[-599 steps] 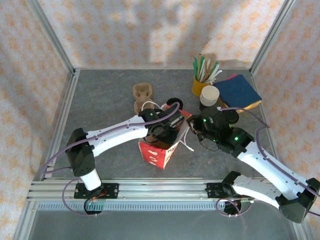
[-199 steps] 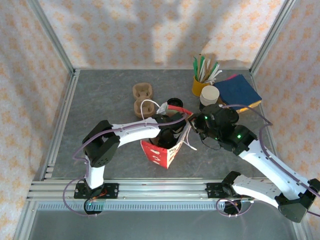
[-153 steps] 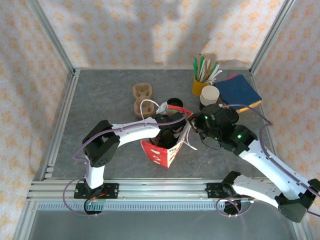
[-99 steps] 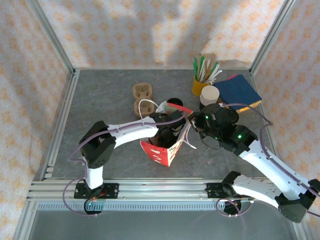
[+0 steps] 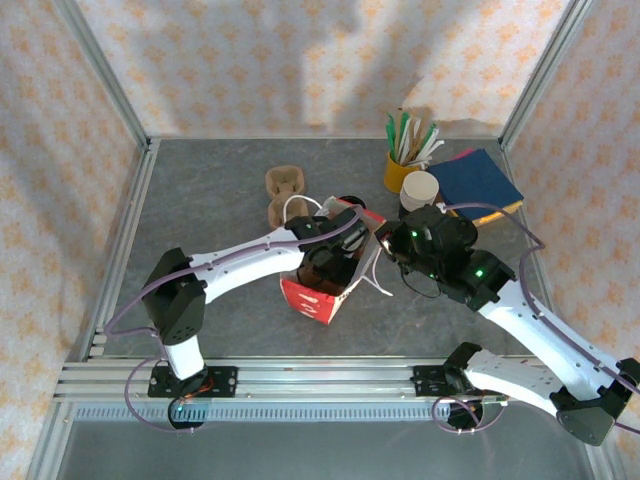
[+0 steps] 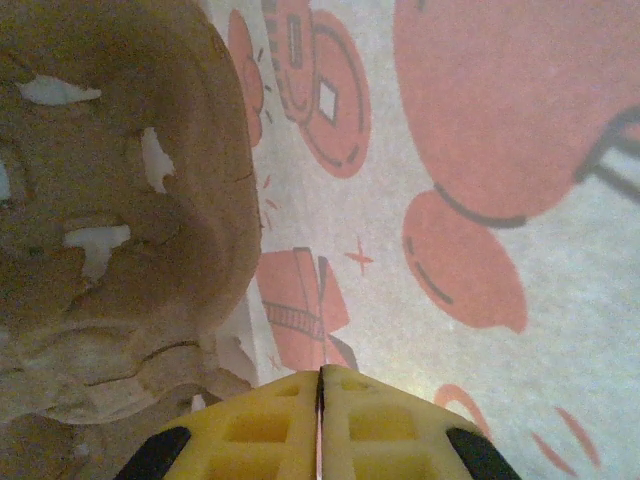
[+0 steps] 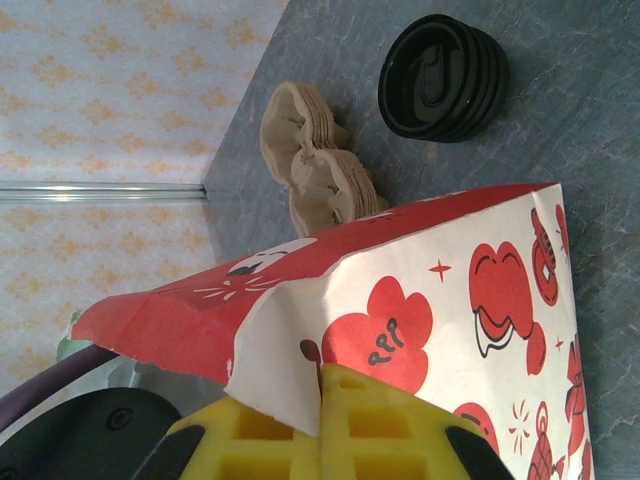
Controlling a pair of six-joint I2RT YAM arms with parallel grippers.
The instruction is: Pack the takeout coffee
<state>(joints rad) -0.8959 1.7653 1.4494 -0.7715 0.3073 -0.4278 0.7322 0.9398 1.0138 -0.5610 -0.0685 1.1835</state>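
Starting at the left, we find the left gripper (image 6: 320, 378) down inside the paper bag (image 5: 318, 302), its yellow pads pressed together on nothing, with a brown pulp carrier (image 6: 110, 200) just beside it, apparently seated in the bag. A spare stack of carriers (image 5: 283, 192) sits on the table behind the bag. A small stack of black cup lids rests on the table just beyond the bag's far rim. Further right, the right gripper (image 7: 320, 385) is pinched shut on the bag's torn top edge, holding the mouth open. We judge the bag is being readied; next the left arm needs to lift out, open, grasp the cup and lower it into a carrier well. At far right stand a yellow cup of stir sticks (image 5: 398, 172) and blue napkins (image 5: 478, 182). Beneath is a grey stone-look table (image 5: 210, 200), framed in aluminium, with orange-patterned walls (image 5: 300, 60).
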